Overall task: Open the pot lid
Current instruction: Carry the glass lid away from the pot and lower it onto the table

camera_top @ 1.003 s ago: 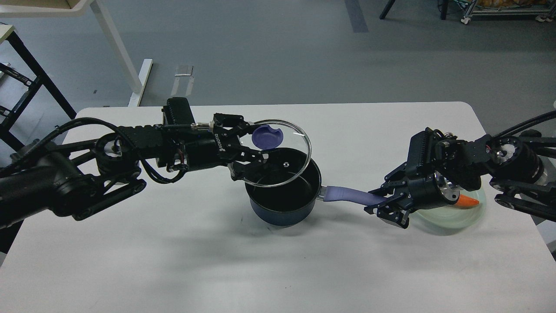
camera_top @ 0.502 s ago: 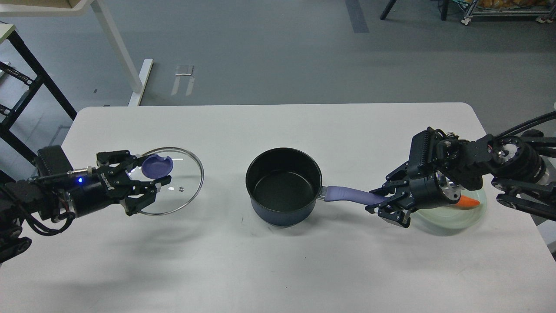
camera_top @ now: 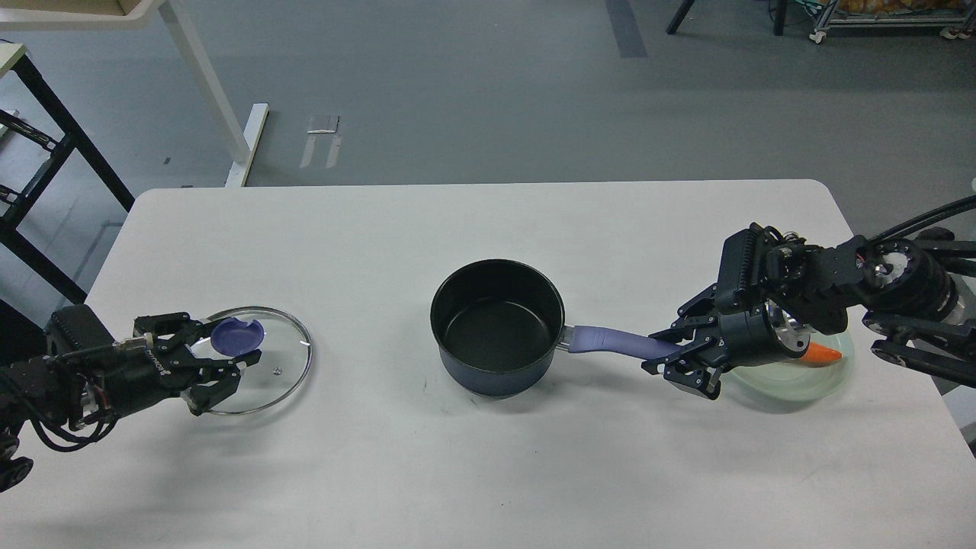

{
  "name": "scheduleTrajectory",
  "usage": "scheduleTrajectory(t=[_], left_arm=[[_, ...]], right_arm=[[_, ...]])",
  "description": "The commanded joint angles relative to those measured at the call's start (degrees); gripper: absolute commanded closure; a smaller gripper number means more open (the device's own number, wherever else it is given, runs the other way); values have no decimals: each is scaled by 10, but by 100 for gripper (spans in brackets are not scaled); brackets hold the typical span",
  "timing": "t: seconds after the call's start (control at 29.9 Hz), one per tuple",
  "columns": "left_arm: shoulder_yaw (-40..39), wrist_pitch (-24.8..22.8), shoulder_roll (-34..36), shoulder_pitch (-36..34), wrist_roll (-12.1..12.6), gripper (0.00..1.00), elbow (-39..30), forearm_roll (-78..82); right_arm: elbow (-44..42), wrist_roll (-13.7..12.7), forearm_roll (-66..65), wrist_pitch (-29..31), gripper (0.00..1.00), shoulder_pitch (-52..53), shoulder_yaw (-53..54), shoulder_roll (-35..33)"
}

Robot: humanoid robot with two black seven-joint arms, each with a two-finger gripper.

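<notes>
The dark blue pot (camera_top: 497,328) stands uncovered at the table's middle, its purple handle (camera_top: 610,341) pointing right. My right gripper (camera_top: 662,352) is shut on the end of that handle. The glass lid (camera_top: 263,366) with a purple knob (camera_top: 237,335) is at the table's left, low over or on the surface; I cannot tell which. My left gripper (camera_top: 229,349) is shut on the lid at its knob.
A pale green plate (camera_top: 808,381) with an orange carrot (camera_top: 822,354) sits at the right, partly hidden behind my right wrist. The white table (camera_top: 488,473) ends close to the plate on the right and close to my left arm.
My left gripper has carried the lid from above the pot far to the left and down toward the table. The pot and my right gripper have not moved.
</notes>
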Motion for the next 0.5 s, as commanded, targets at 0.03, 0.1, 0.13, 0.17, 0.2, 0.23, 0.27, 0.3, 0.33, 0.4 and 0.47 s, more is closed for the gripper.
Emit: scheduleTrajectory(t=[0.03,0.1,0.13,0.17,0.2,0.23,0.27,0.3,0.33,0.4,0.47], left_arm=[[1,0,-15,0,0,46,26,0],[1,0,-15,0,0,38,27,1],[1,0,-15,0,0,36,27,1],[1,0,-15,0,0,34,27,1],[1,0,-15,0,0,29,27,1],[1,0,-15,0,0,20,27,0],[1,0,-15,0,0,10,27,-1],[1,0,-15,0,0,6,27,-2],[1,0,-15,0,0,5,26,-1],[0,0,-12,-2,0,2,21,-2],[0,0,-8,-3,0,1,17,-4]], right_arm=[[0,0,0,0,60,0,0,0],[0,0,0,0,59,0,0,0],[0,0,0,0,59,0,0,0],[0,0,0,0,59,0,0,0],[0,0,0,0,59,0,0,0],[0,0,0,0,58,0,0,0],[0,0,0,0,58,0,0,0],[0,0,0,0,58,0,0,0],[0,0,0,0,58,0,0,0],[0,0,0,0,58,0,0,0],[0,0,0,0,58,0,0,0]])
